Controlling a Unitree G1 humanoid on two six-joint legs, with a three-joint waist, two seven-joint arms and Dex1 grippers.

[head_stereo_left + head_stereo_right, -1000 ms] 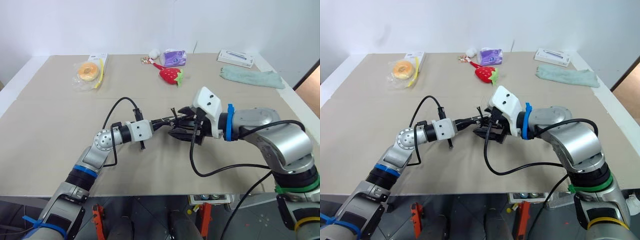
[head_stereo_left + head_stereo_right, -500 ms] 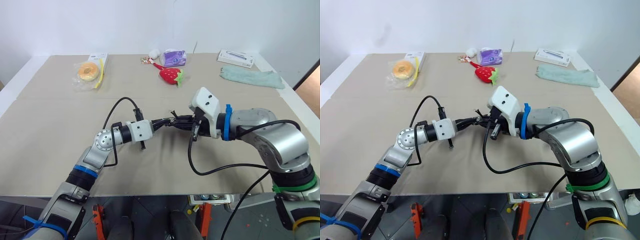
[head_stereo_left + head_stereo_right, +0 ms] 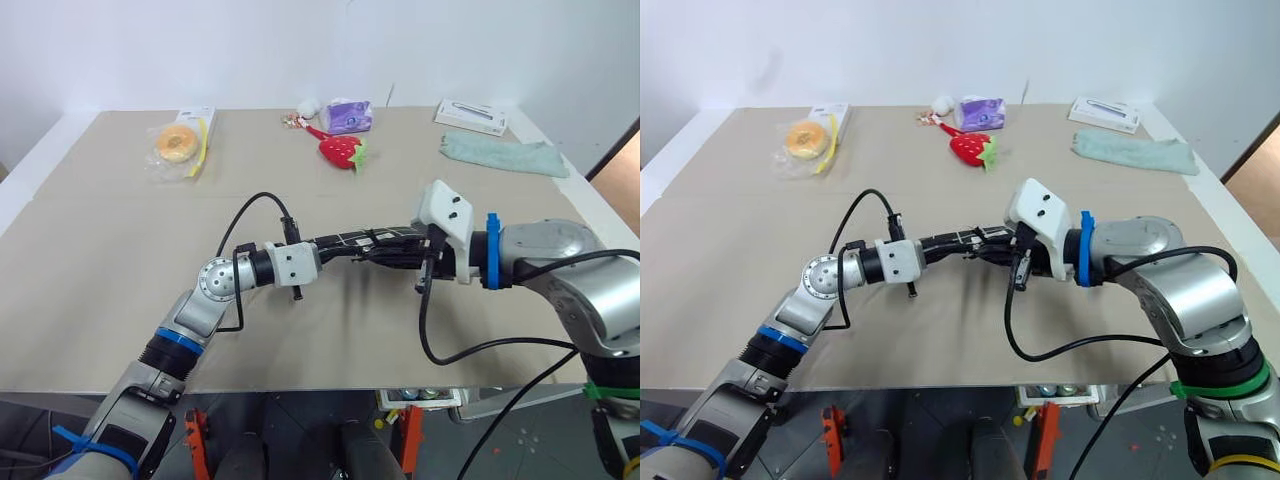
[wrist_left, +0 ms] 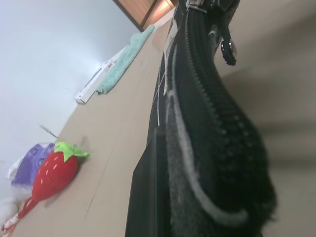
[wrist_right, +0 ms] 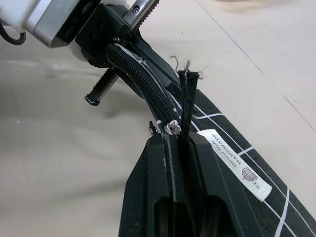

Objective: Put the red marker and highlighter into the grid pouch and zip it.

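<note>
Here both the left end effector [image 3: 335, 243] and right end effector [image 3: 405, 254] pinch the grid pouch [image 3: 372, 244].

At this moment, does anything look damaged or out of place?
One small thing: the grid pouch, held off the table between the left tool and right tool, has frayed threads sticking up at its zipper end. Nothing else stands out.
</note>
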